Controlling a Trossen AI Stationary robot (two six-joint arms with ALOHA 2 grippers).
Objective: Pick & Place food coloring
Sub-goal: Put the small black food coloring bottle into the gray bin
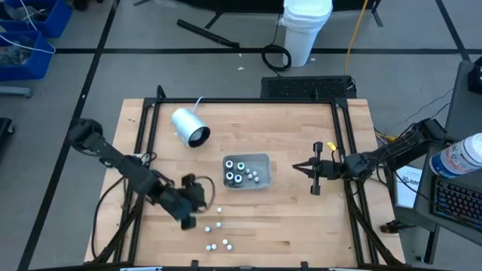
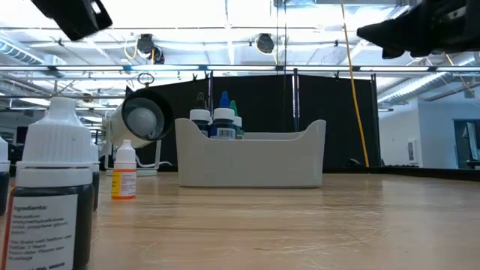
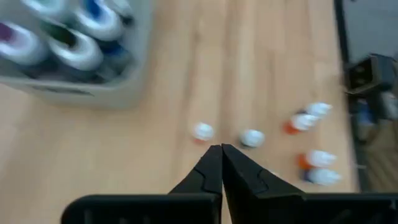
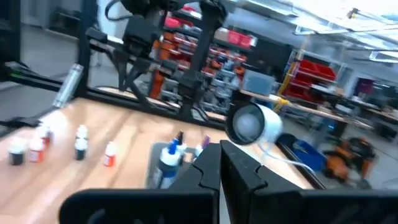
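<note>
On the pale wooden table (image 1: 301, 226), the shallow grey rectangular tray (image 1: 262, 159) sits near the centre and holds several small dark food coloring bottles with white caps (image 1: 240, 172). More tiny white-capped food coloring bottles (image 1: 218, 225) lie scattered loose on the wood at about seven o'clock from the tray, well apart from it. The left gripper (image 1: 188, 223) hangs just beside these loose bottles, at their nine o'clock side; its dark fingers (image 3: 208, 175) are pressed together and grasp nothing. The right gripper (image 1: 295, 168) waits at three o'clock from the tray, near its edge, fingers (image 4: 208, 168) likewise closed and empty. A large white-and-grey cylinder with a cord (image 1: 190, 126) lies at eleven o'clock from the tray.
</note>
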